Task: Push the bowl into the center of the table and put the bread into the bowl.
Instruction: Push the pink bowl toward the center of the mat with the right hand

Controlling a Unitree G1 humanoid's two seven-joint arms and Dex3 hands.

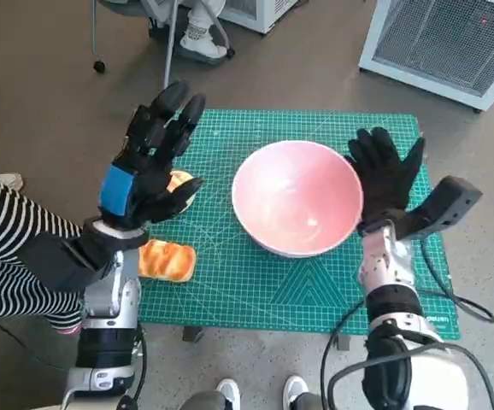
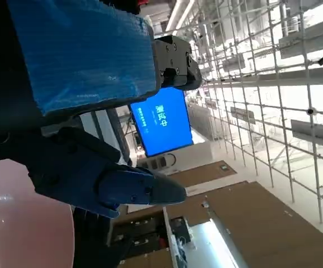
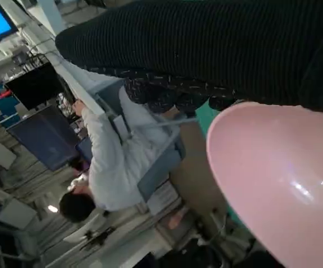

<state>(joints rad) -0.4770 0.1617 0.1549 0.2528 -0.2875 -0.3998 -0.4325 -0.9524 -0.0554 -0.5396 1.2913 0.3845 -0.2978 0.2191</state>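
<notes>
A large pink bowl (image 1: 296, 198) sits upright near the middle of the green cutting mat (image 1: 255, 282); its rim also shows in the left wrist view (image 2: 22, 223) and fills part of the right wrist view (image 3: 279, 178). My right hand (image 1: 387, 171) stands beside the bowl's right rim, fingers spread, holding nothing; whether it touches the rim I cannot tell. My left hand (image 1: 151, 162) hovers raised over the mat's left part, fingers spread and empty. One bread roll (image 1: 167, 260) lies at the mat's left edge. Another bread piece (image 1: 181, 184) peeks out from under the left hand.
A person in a striped sleeve (image 1: 8, 248) sits at the left. A white grilled unit (image 1: 448, 43) stands at the back right. Chair legs and feet (image 1: 197, 34) are behind the table. A person in white (image 3: 117, 162) sits in the right wrist view.
</notes>
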